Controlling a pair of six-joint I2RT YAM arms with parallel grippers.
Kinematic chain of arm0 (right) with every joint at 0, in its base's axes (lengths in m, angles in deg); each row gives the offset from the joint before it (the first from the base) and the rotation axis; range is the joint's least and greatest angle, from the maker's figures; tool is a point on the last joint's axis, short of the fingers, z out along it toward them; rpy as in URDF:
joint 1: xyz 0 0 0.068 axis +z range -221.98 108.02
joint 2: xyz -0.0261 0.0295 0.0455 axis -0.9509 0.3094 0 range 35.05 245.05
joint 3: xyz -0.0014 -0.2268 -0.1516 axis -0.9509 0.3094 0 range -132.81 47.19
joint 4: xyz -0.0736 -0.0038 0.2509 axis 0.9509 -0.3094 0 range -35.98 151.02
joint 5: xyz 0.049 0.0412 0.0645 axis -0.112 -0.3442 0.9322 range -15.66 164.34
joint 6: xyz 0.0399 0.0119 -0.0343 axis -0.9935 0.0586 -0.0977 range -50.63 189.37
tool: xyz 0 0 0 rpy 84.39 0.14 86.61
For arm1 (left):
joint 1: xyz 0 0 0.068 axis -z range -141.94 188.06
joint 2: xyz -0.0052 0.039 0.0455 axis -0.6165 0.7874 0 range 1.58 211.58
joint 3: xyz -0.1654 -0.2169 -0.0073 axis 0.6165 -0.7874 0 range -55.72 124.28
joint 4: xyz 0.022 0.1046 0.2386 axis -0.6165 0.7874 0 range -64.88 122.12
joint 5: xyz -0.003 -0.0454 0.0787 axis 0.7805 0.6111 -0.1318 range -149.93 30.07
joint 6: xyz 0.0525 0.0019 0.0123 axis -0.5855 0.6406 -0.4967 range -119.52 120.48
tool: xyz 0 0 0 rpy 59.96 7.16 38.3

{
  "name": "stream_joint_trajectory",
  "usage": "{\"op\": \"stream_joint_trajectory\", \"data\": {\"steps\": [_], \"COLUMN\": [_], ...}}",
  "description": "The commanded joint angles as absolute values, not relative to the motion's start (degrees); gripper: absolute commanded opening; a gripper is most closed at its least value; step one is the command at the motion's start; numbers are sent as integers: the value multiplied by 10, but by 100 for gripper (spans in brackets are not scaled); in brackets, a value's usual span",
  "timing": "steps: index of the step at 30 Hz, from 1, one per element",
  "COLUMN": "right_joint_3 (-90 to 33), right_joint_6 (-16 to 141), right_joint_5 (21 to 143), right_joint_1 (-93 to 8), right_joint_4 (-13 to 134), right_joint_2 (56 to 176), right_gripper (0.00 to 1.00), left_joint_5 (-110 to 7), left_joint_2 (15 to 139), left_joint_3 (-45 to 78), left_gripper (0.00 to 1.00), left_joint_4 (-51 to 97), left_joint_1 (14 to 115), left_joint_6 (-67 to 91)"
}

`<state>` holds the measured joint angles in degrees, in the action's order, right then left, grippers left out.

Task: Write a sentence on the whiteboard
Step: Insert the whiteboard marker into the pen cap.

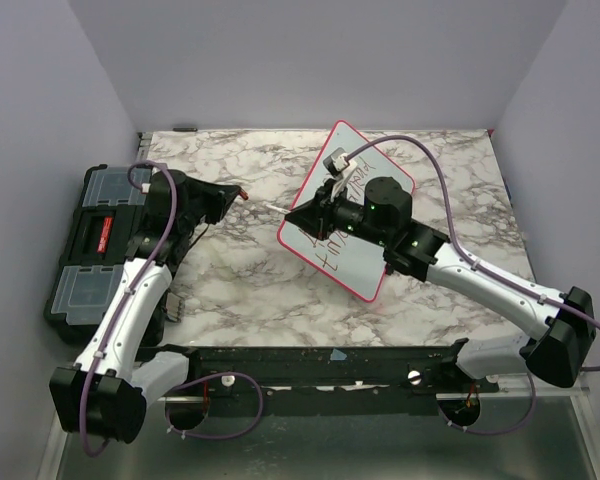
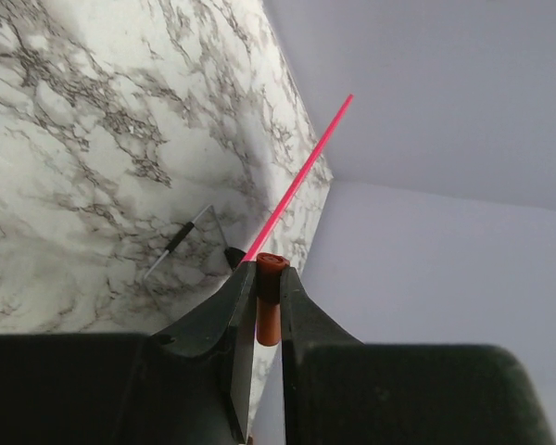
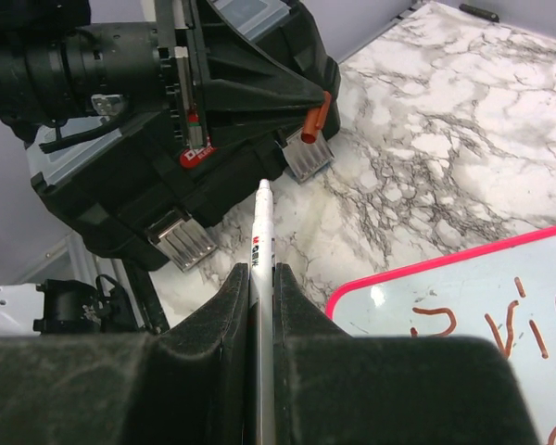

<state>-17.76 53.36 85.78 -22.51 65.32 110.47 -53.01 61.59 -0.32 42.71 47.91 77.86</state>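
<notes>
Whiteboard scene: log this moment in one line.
left gripper: shut on small orange-red cap | right gripper: shut on white marker | red-framed whiteboard: reddish lettering present

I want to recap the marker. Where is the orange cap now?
The orange cap is pinched in the left tool, left of centre in the top view, between the black toolbox and the whiteboard.

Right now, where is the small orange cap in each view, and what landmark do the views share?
Top external: orange cap at the left gripper tip, left of centre.
Left wrist: cap bottom centre, pinched in that gripper.
Right wrist: cap upper centre, beyond the marker in the right gripper.
Shared landmark: marble table.
</notes>
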Motion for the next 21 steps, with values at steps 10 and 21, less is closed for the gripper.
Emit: {"op": "stream_joint_trajectory", "data": {"steps": [10,21], "right_joint_3": [-175,-191], "right_joint_6": [544,542], "right_joint_5": [839,837], "right_joint_1": [-202,-198], "right_joint_4": [718,729], "right_joint_2": [1131,1163], "right_gripper": [1,1], "left_joint_5": [-502,-485], "left_joint_2": [576,571], "left_joint_3": [-43,-66], "left_gripper": [0,0], "left_joint_4": [360,322], "left_joint_1": [478,477], "left_joint_6": [890,903]}}
